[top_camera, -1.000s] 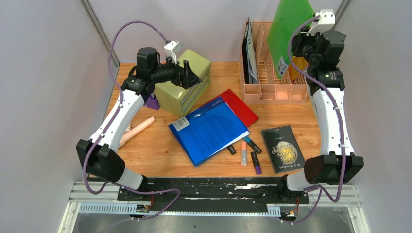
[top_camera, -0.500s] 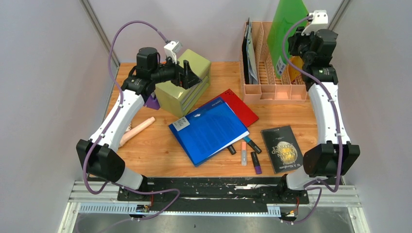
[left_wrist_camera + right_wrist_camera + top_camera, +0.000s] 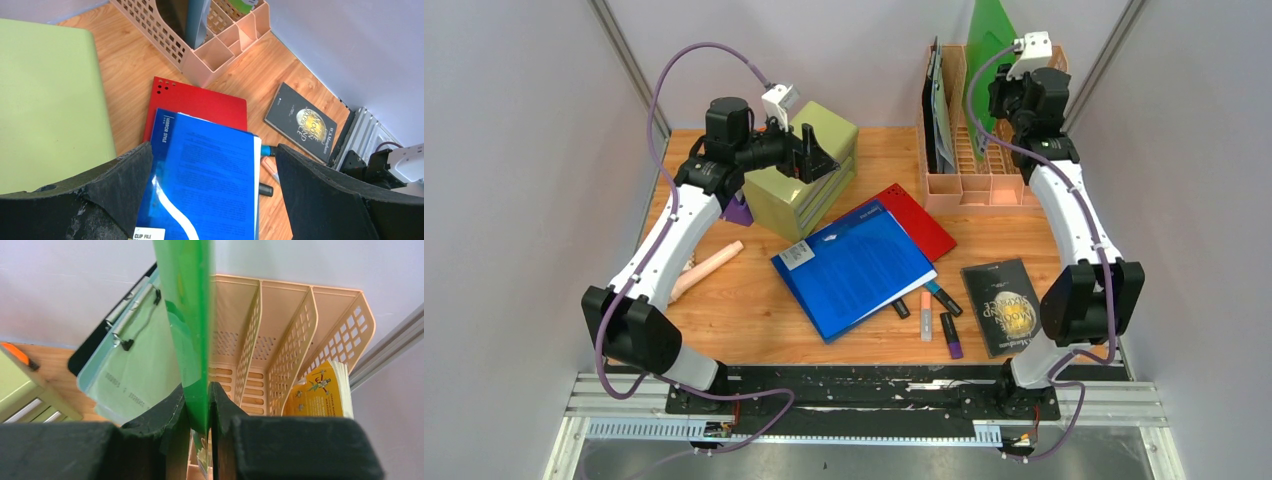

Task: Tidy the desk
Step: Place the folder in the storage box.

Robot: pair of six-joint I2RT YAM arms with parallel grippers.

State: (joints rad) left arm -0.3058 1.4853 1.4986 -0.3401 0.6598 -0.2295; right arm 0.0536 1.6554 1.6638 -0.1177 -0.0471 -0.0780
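Right gripper (image 3: pixel 199 405) is pinched tight on the side edge of a thin green plastic folder (image 3: pixel 182 315), held upright over the peach slotted file rack (image 3: pixel 984 190). The rack stands at the back of the orange-brown wood-grain desk (image 3: pixel 754 300), which lies under everything. That sheet looks light, slick and floppy, so an edge pinch suits it. Left gripper (image 3: pixel 212 155) hangs wide open and empty by the olive-green drawer chest (image 3: pixel 809 180). Only the right wrist view catches a yellow booklet (image 3: pixel 320 390) tucked in the rack, unseen from overhead.

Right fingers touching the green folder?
Touching. Right wrist view: the right fingers clamp the green folder from both sides, no gap.
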